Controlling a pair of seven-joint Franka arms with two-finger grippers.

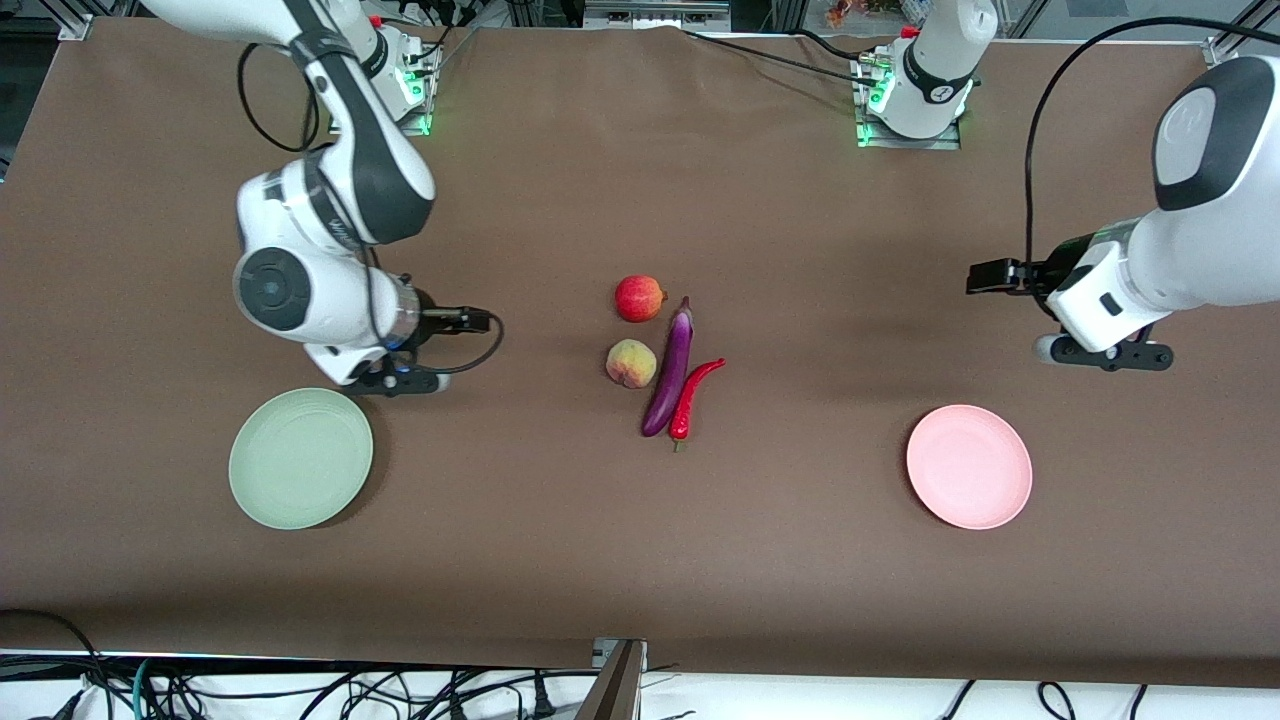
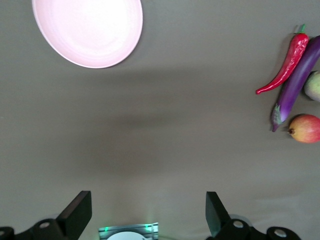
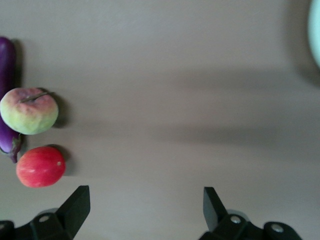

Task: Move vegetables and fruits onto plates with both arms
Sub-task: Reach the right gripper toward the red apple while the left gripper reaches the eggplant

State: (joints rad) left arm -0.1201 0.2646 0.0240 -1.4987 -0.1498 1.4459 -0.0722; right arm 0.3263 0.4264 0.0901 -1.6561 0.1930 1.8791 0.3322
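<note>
Fingers of left gripper (image 2: 145, 215) and right gripper (image 3: 142, 210) spread wide, empty, over bare table (image 1: 560, 540).

Two glossy white jointed arms with dark grey joint discs and grey-black bands. Black cables looped along the right arm (image 1: 330, 200) and the left arm (image 1: 1190, 240). Green lights at both bases. Small black two-finger grippers, right gripper (image 3: 142, 207) and left gripper (image 2: 147, 212), with silver screws on the black finger mounts.
</note>
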